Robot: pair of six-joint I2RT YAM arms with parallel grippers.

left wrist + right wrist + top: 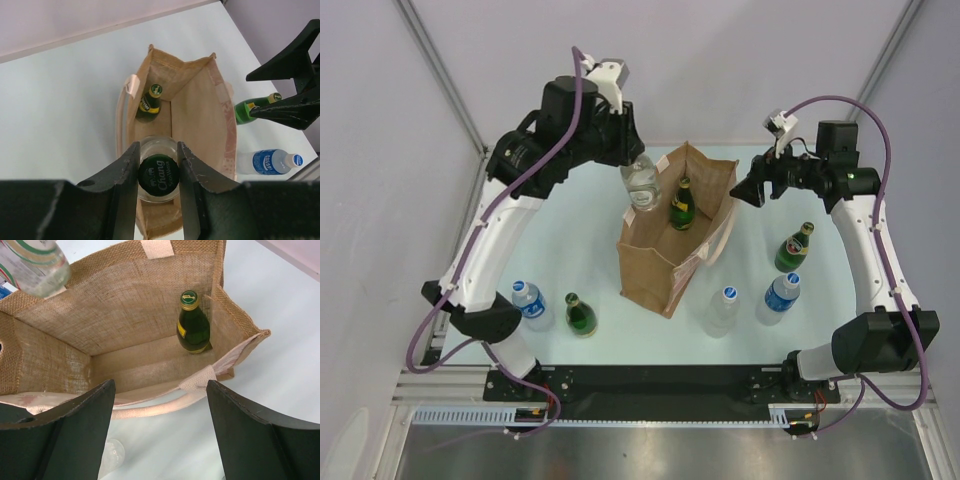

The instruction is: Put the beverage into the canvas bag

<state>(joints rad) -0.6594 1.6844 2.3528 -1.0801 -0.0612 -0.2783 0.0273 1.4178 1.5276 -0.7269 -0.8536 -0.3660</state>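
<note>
Item: clear bottle (158, 176), green-capped, was clamped between left gripper (158, 160) fingers above one end of open canvas bag (655, 275). Right gripper (160, 390) hovered beside bag, fingers apart. Green bottle (682, 205) stood inside bag.

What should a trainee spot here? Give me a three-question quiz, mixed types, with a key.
1. True or false: the canvas bag is empty.
2. The left gripper grips the clear bottle at its: A) neck, B) base, C) label.
3. Fill in: ___ bottles sit on the table outside the bag.
Key: 1 false, a green bottle is inside; 2 A; 3 five.
</note>
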